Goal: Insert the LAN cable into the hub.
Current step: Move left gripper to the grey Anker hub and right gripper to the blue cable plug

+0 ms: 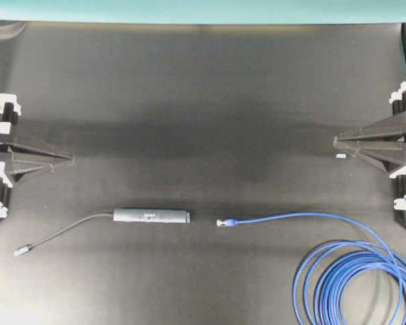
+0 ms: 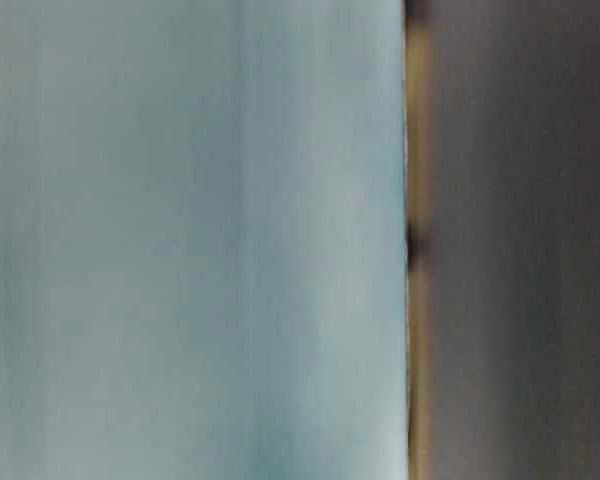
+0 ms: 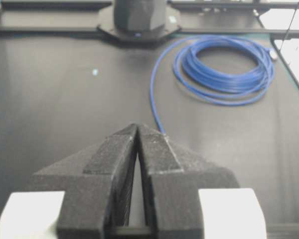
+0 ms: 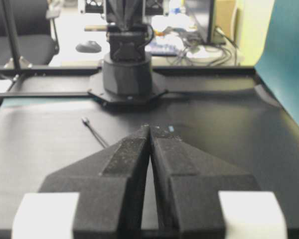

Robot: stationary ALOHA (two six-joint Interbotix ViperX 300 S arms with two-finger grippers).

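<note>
Your left gripper and right gripper sit at opposite side edges of the bench, jaws pressed together, holding nothing. The hub lies flat toward the front edge, left of centre, its grey cord trailing to the front left corner. The LAN cable has its plug just right of the hub, not touching it; its coil fills the front right corner.

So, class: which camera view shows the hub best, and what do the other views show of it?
The overhead exterior view: the whole hub lies in sight on the black table, with its grey cord trailing left. The right wrist view catches only that cord's plug end. The left wrist and table-level views show nothing of it.
</note>
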